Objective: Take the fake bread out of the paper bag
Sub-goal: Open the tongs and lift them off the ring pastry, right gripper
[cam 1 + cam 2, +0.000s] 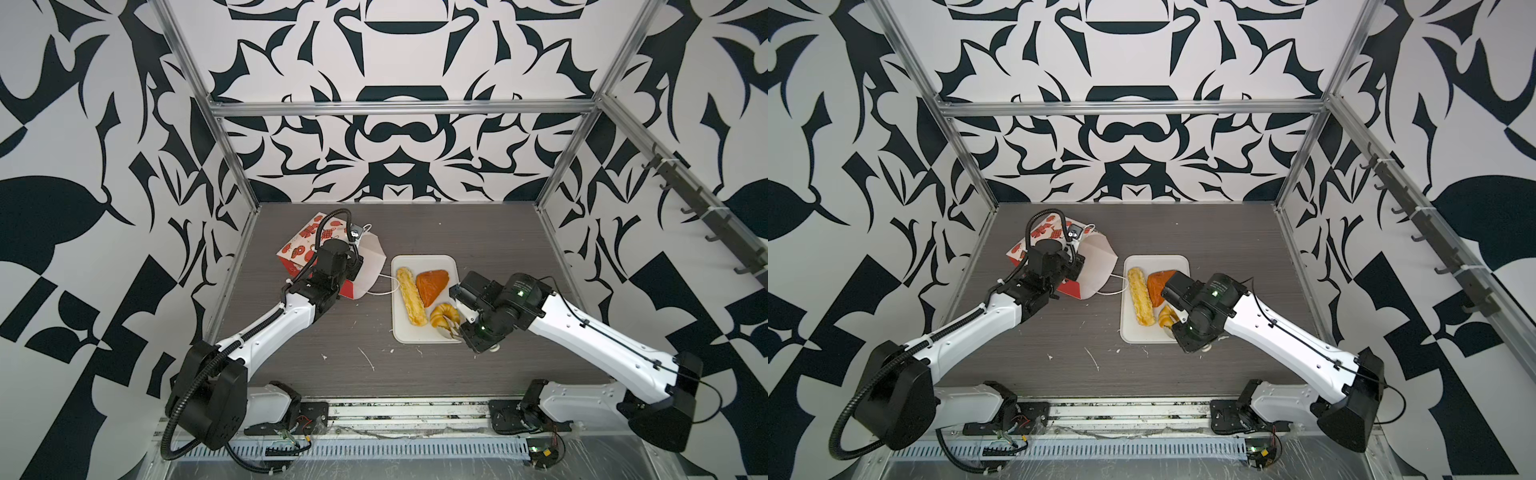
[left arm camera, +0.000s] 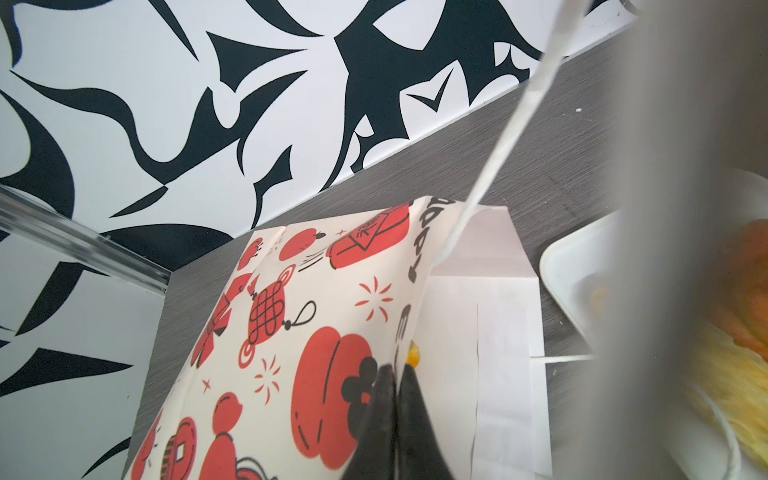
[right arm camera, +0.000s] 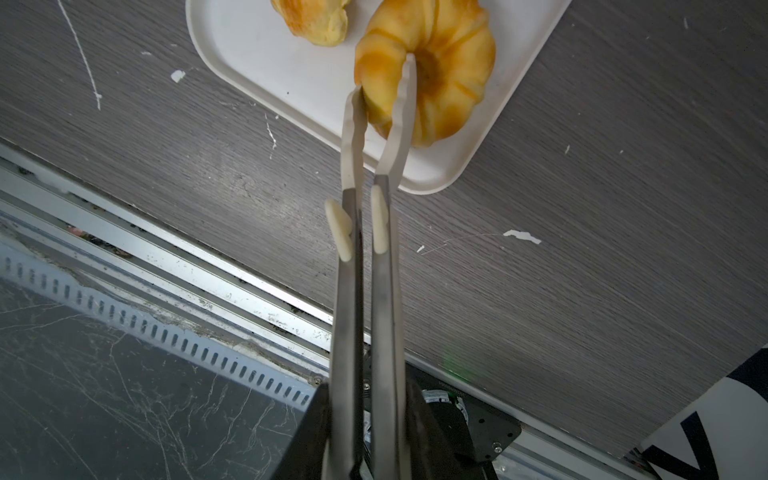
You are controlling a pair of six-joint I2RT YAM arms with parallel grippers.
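place: robot lab cell | cues: aluminium frame (image 1: pixel 399 109), patterned wall panels (image 1: pixel 399 166), grey tabletop (image 1: pixel 478 232)

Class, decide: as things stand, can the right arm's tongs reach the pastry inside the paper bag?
Probably not yet: the tongs are clamped on the ring bun. Otherwise the way looks free: the left gripper holds the paper bag open.

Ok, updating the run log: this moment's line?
left gripper: shut on paper bag | right gripper: shut on tongs | tongs: pinching ring bun
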